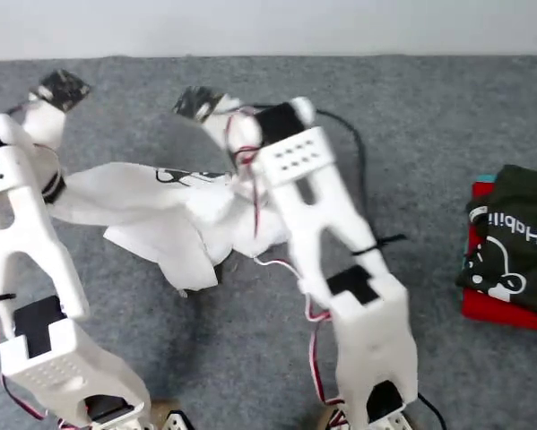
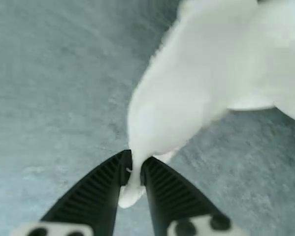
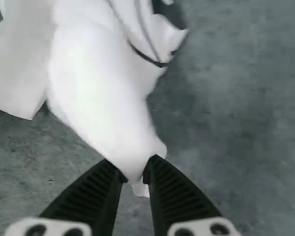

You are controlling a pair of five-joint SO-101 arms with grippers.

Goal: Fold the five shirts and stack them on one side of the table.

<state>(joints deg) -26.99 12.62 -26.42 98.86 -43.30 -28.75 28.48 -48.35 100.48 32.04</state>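
The left gripper (image 2: 132, 169) has its black fingers (image 2: 100, 184) pinching one edge of the white shirt (image 2: 206, 73), and the right gripper (image 3: 135, 177) pinches another edge the same way. The shirt is bunched up between the two arms, left of the middle in the high view, over the gray table (image 1: 429, 134). A dark folded shirt (image 1: 510, 242) lies on a red one (image 1: 488, 309) at the right edge.

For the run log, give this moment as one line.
left gripper: shut on white shirt | right gripper: shut on white shirt | folded stack: right side
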